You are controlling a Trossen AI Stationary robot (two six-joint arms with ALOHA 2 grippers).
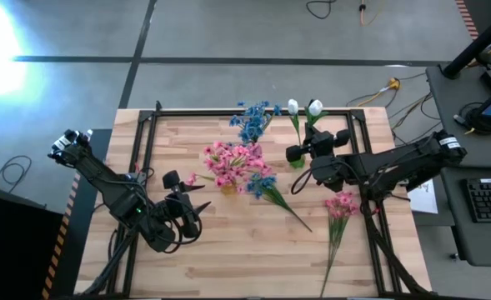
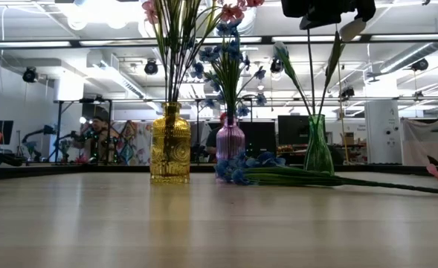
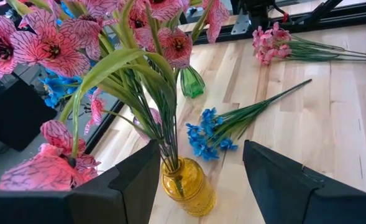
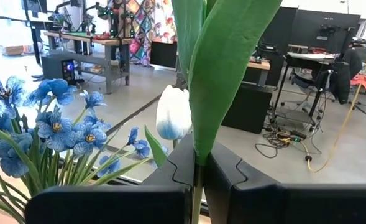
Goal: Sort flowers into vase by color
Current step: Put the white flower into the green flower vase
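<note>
A: Starting at the left of the worktop (image 1: 228, 250), what have you got?

B: My left pincer (image 1: 197, 198) sits just left of the yellow vase (image 1: 228, 188), fingers spread wide with nothing between them. From its wrist camera I'm looking between the two fingers straight at that vase, which stands upright with the pink flowers (image 1: 232, 161) bunched in it.

A: And right of the yellow vase?

B: Just behind it and a touch right is the purple vase (image 2: 230, 141), holding the blue flowers (image 1: 252, 121). One loose blue spray (image 1: 272, 192) lies flat on the wood immediately right of the yellow vase, blossoms toward the vase, stem trailing away to the right and toward the front edge.

A: Further right?

B: The green vase (image 2: 318, 147) stands well to the right of the yellow one, with a white tulip bud (image 1: 293, 107) rising from it. My right pincer (image 1: 298, 153) is above that green vase, pinched tight on the green stem of a second white tulip (image 1: 315, 107); the wrist camera shows the leaf squeezed between the closed fingers.

A: Anything else?

B: A loose pink spray (image 1: 340, 206) lies flat far right of the yellow vase, in front of the right arm, stem pointing at the front edge.
</note>
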